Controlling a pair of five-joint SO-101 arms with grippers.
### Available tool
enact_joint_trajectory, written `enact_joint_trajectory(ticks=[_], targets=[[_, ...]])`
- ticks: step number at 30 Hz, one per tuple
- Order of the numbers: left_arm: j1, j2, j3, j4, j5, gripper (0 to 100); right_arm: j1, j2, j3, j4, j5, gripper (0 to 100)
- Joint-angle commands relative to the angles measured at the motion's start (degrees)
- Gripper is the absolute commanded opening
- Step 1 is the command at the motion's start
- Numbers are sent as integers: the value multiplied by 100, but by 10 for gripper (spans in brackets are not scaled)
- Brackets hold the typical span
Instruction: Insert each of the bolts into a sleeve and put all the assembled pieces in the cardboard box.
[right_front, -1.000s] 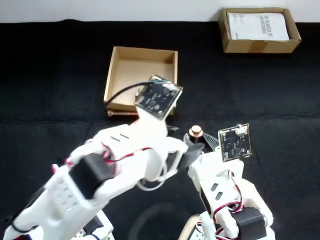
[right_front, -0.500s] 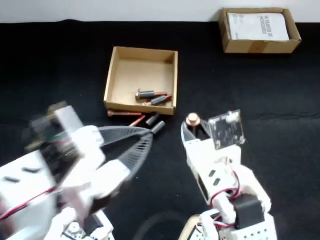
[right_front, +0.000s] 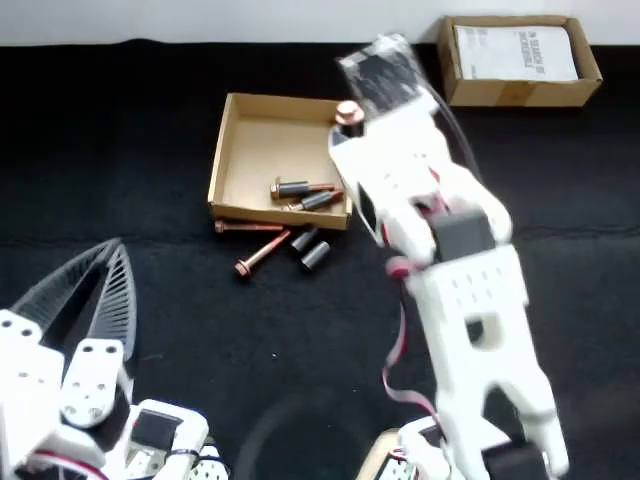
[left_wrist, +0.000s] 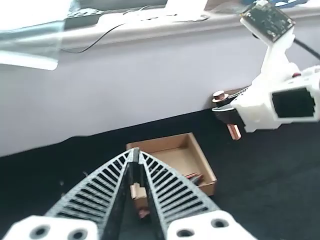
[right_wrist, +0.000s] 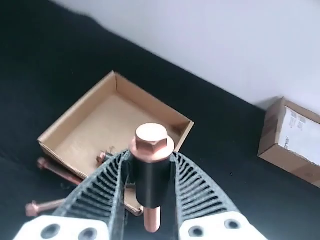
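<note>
My right gripper (right_front: 345, 138) is shut on an assembled piece (right_front: 347, 113), a copper bolt in a dark sleeve (right_wrist: 150, 185), held upright over the right wall of the open cardboard box (right_front: 228, 150). Two assembled pieces (right_front: 300, 189) lie in the box. In front of it, two loose bolts (right_front: 262, 253) and two loose sleeves (right_front: 310, 248) lie on the black cloth. My left gripper (right_front: 117, 246) is shut and holds nothing, high at the front left of the table. In the left wrist view its fingertips (left_wrist: 134, 154) meet, with the box (left_wrist: 176, 152) beyond them.
A second cardboard box (right_front: 520, 62) holding a printed sheet stands at the back right by the wall. The black cloth (right_front: 560, 200) covers the whole table. The right arm (right_front: 455, 270) stretches over the middle of the table.
The right arm has swung from the table's middle up to the box's right wall, carrying the assembled piece. The left arm has pulled back from near the box to the front left.
</note>
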Motion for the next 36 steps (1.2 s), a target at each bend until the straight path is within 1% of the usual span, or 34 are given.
enact_joint_trajectory(ticks=[1, 7, 9, 11, 15, 20, 27, 30, 36], targets=[[-673, -769, 857, -26, -18, 8, -119, 989, -769, -136, 747, 8], [-1569, -2527, 2571, -35, -26, 8, -207, 2589, -1235, -163, 2453, 8], [-1833, -3099, 3090, 0, -26, 8, -224, 3178, -1455, -171, 2831, 8], [-2167, -3125, 3275, 26, -9, 8, -259, 3776, -1736, -171, 3086, 8], [-3064, -3020, 3380, 185, -9, 8, -295, 4884, -2571, -171, 3525, 8], [-3662, -3037, 3758, 176, -26, 8, -356, 6176, -3829, -154, 3851, 8], [-3732, -3037, 4084, 149, -18, 8, -620, 7196, -5174, -66, 3851, 8], [-3741, -3037, 4207, 149, -18, 8, -699, 7310, -5481, 418, 3842, 12], [-3741, -3037, 4321, 176, -9, 8, -822, 7327, -6422, 2079, 3833, 26]])
